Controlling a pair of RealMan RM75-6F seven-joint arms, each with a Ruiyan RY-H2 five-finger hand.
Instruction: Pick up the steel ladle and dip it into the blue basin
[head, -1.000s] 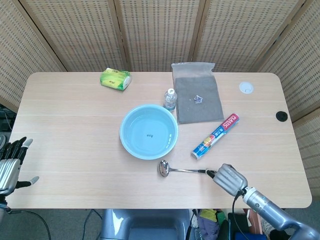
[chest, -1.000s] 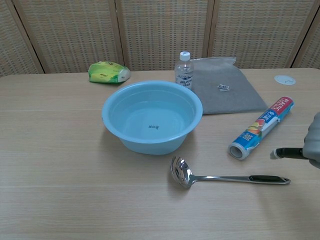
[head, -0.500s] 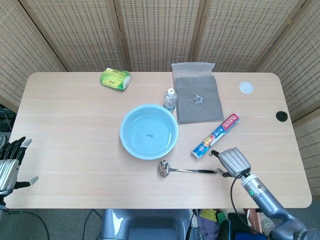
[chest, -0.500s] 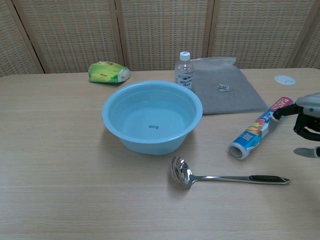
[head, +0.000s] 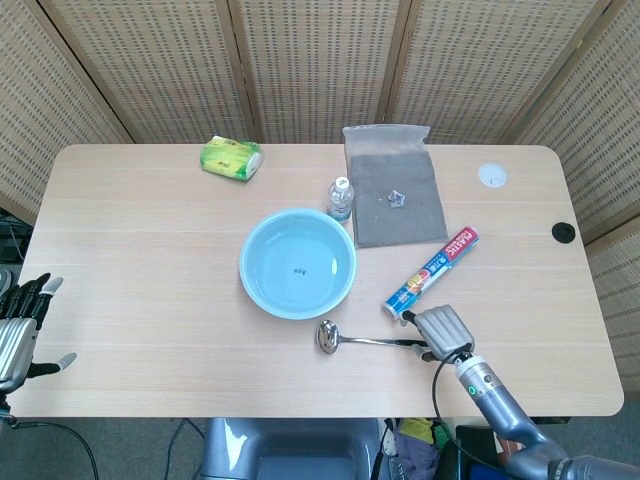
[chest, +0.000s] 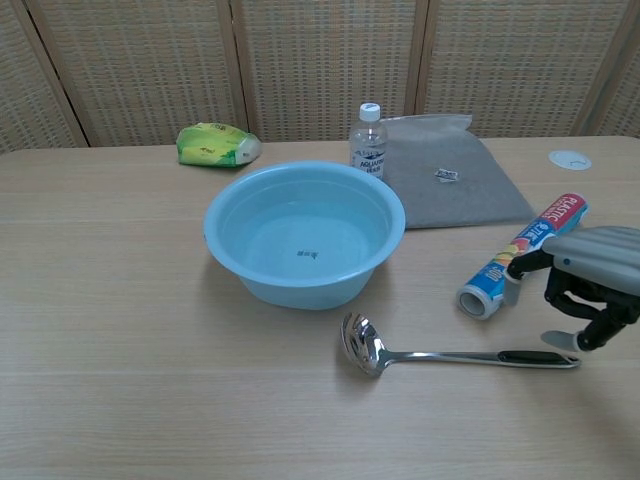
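The steel ladle (chest: 440, 355) lies flat on the table in front of the blue basin (chest: 250, 275), bowl end to the left and black grip to the right. It also shows in the head view as the ladle (head: 365, 341) below the basin (head: 262, 290). My right hand (chest: 590, 280) hovers just above the black grip end, fingers arched downward and apart, holding nothing; its fingertips (chest: 565, 338) come close to the grip. From above, the right hand (head: 440, 329) covers the handle's end. My left hand (head: 18, 330) hangs off the table's left edge, fingers spread and empty.
A plastic wrap roll (chest: 525, 252) lies just behind my right hand. A water bottle (chest: 368, 138) stands behind the basin beside a grey cloth (chest: 450, 185). A green packet (chest: 215, 145) sits at the back left, a white disc (chest: 569, 159) at the back right.
My right hand has turned and shifted a little forward and to the left, staying near the ladle's black grip. Ladle, basin and left hand have stayed still.
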